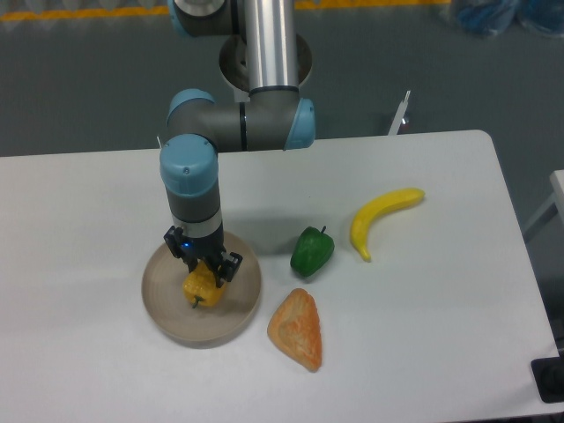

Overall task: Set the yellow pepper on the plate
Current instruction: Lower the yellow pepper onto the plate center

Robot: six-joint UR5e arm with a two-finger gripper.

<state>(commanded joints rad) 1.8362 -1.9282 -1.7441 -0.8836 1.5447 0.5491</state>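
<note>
The yellow pepper (200, 288) is a small lumpy yellow-orange pepper lying over the middle of the round beige-grey plate (167, 315) at the front left of the table. My gripper (205, 267) points straight down onto the pepper's top, its black fingers on either side of it. The fingers look closed around the pepper. I cannot tell whether the pepper rests on the plate or hangs just above it.
A green pepper (312, 250) lies right of the plate. A curved yellow banana (382, 218) lies further right. An orange triangular bread piece (298, 329) lies near the plate's right front. The arm's base stands at the table's back edge.
</note>
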